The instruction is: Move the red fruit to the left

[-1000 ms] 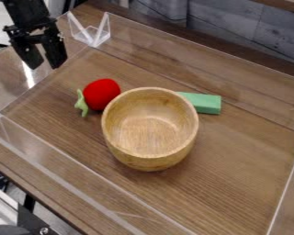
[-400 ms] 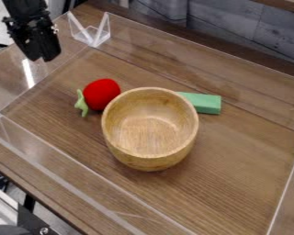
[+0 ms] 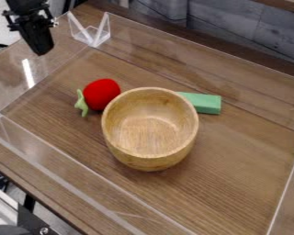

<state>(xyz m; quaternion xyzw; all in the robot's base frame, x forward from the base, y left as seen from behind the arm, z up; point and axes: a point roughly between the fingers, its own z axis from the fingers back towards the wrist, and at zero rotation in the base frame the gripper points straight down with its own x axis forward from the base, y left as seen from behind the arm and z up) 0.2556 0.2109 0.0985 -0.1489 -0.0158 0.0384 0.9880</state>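
Approach step, nothing grasped yet. The red fruit point(image 3: 100, 92) sits on the bench point(image 3: 235, 156), touching the wooden bowl point(image 3: 151, 127) on its upper-left rim side, leafy bit low on the side away from the bowl. A green block point(image 3: 201, 103) lies just beside the bowl's far right rim. My fingers point(image 3: 38, 39) are pressed together, holding nothing, well apart from the bowl toward the far left corner, above the bench. Next move, as I judge it: spread the fingers, come in over the fruit, descend clear of the bowl rim.
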